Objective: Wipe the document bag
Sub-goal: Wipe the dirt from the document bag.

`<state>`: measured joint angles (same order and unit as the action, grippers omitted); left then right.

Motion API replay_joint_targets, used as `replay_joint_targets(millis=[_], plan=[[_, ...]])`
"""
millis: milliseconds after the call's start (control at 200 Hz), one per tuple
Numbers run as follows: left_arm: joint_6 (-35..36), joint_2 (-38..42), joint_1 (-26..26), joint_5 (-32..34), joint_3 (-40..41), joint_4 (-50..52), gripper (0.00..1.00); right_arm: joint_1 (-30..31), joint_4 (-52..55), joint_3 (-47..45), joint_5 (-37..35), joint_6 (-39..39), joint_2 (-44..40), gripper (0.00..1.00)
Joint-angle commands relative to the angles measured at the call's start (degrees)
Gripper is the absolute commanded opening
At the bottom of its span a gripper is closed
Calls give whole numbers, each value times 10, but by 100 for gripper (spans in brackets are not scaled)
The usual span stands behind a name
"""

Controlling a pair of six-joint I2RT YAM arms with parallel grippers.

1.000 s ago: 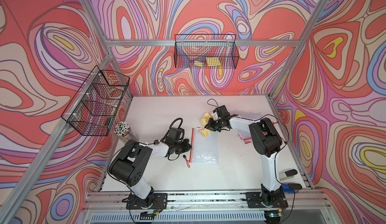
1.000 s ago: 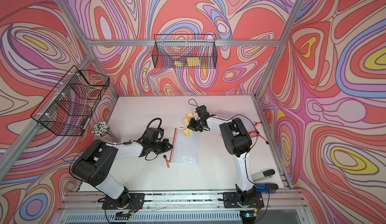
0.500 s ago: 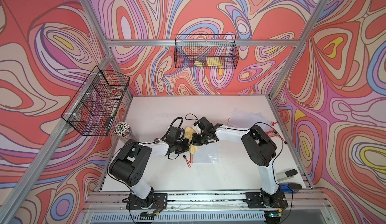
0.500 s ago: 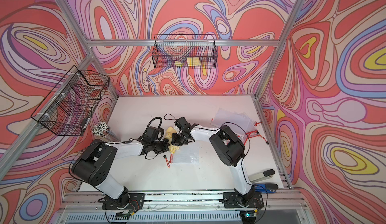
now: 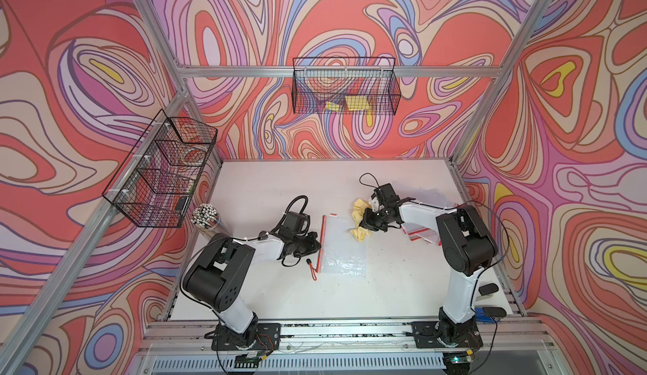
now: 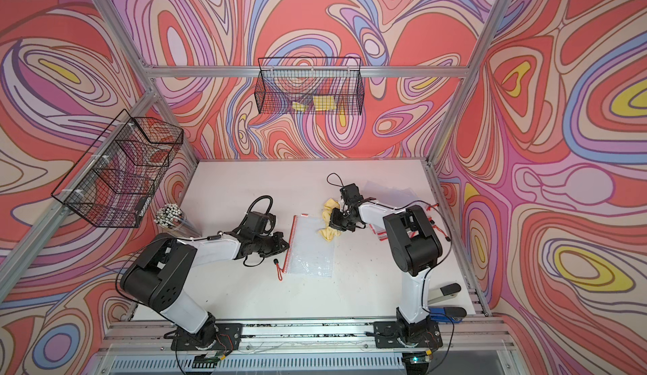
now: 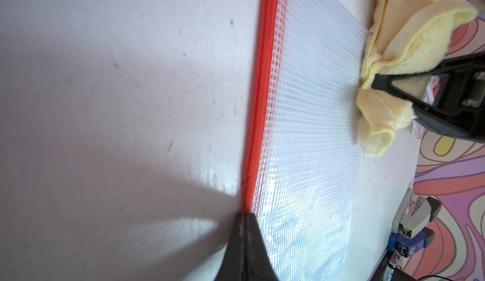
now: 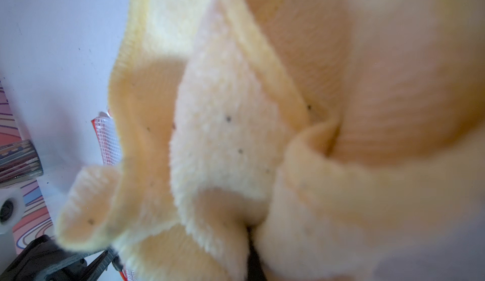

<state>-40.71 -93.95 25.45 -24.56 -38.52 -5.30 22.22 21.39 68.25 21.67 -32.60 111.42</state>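
Observation:
The document bag (image 5: 345, 250) (image 6: 310, 252) is clear mesh with a red zipper edge (image 7: 258, 109) and lies flat mid-table. My left gripper (image 5: 318, 245) (image 7: 245, 215) is shut, its tips resting on that red edge at the bag's left side. My right gripper (image 5: 367, 221) (image 6: 334, 221) is shut on a crumpled yellow cloth (image 5: 359, 234) (image 8: 223, 135). The cloth sits at the bag's far right corner, partly on the mesh. It fills the right wrist view and hides the right fingertips there.
A red pull cord (image 5: 312, 268) lies by the bag's near left corner. More red-edged bags (image 5: 418, 232) and clear sheets (image 5: 432, 194) lie at the right. A pen cup (image 5: 206, 215) stands left; staplers (image 5: 490, 290) sit front right. Wire baskets (image 5: 345, 89) (image 5: 162, 173) hang on the walls.
The right gripper swept the cloth left across the bag towards the left gripper, then came back to the bag's far right corner. The left arm has stayed put.

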Motion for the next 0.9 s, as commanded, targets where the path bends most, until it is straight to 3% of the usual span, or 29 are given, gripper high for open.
replay_joint_targets(millis=[0, 135, 275, 391, 541, 651, 746, 896], plan=[[4, -23, -1, 36, 9, 63, 0, 74, 40, 15, -13, -7, 6, 0], [7, -20, -1, 38, 6, 68, 0, 162, 37, 57, 0, -37, 31, 0], [14, -14, -1, 44, 0, 81, 0, 170, -5, 11, 6, -73, 14, 0], [15, -11, -1, 48, 1, 83, 0, 137, 9, -31, -15, -67, -11, 0], [14, -10, -1, 47, 3, 82, 0, 39, 21, -110, -29, -35, -50, 0], [12, -10, -1, 42, 6, 74, 0, 10, 38, -109, -41, -8, -59, 0], [10, -11, -1, 43, 5, 73, 0, 38, 5, -97, -1, -30, -60, 0], [9, -11, -1, 48, -2, 74, 0, 162, -18, -23, 19, -72, -2, 0]])
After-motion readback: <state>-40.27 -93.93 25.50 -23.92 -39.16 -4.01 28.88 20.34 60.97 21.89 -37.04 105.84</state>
